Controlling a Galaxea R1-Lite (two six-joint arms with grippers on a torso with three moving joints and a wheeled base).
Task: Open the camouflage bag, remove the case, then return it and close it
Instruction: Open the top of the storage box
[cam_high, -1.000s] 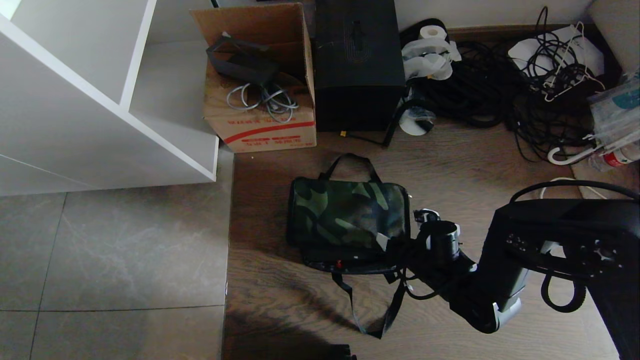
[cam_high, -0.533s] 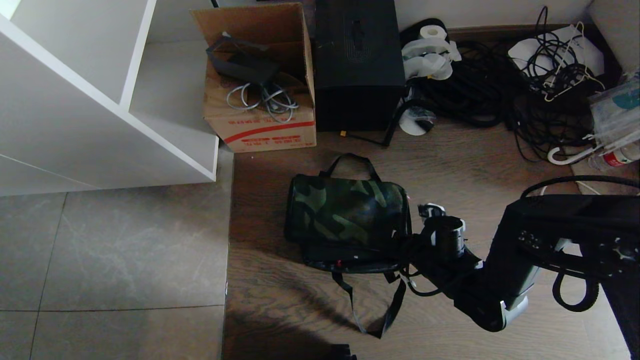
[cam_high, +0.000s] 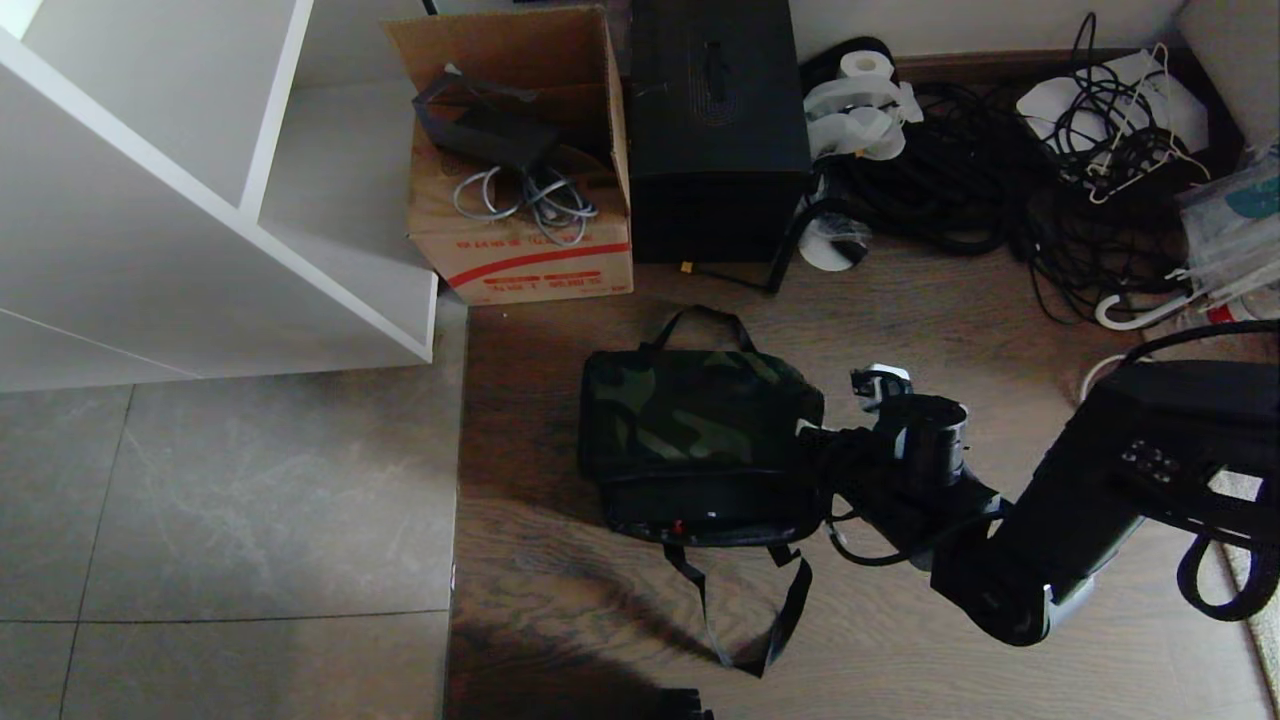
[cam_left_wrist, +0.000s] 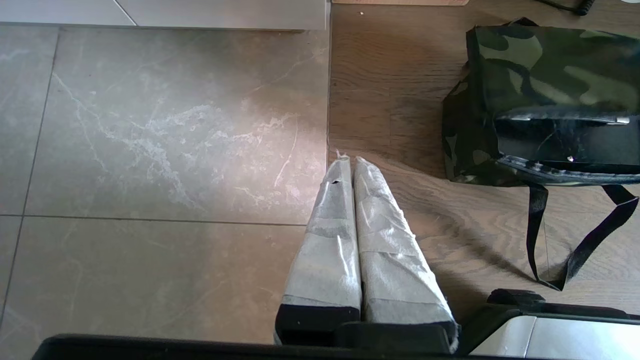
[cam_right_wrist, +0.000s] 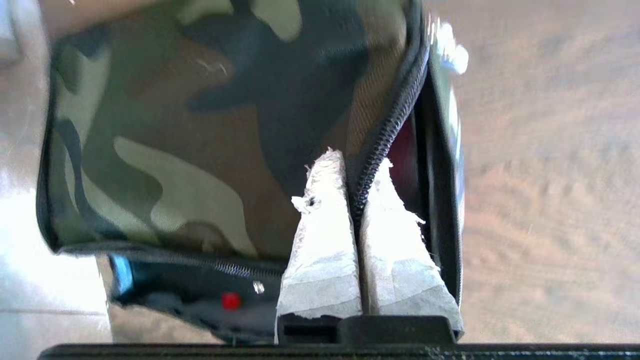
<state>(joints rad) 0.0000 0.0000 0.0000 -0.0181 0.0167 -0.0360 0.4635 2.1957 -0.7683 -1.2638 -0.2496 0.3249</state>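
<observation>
Wood-plank floor (cam_high: 900, 320) beside grey tiles carries the camouflage bag (cam_high: 700, 420), lying flat and partly unzipped. Inside its open near edge sits the case (cam_high: 700, 515), black with a small red tab. Right gripper (cam_right_wrist: 357, 165) is at the bag's right corner, fingers (cam_right_wrist: 325, 240) clenched on the black zip edging (cam_right_wrist: 385, 140). Left gripper (cam_left_wrist: 348, 162) hangs over the floor, fingers pressed together, holding nothing. Behind the bag, a cardboard box (cam_high: 520, 160) holds coiled grey cables (cam_high: 525, 200) and a dark adapter.

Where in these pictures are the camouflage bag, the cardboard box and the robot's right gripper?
camouflage bag (cam_high: 690, 415): head view, top panel.
cardboard box (cam_high: 520, 262): head view, front wall.
right gripper (cam_right_wrist: 356, 185): right wrist view, between fingertips pinching the bag's zip edge.
</observation>
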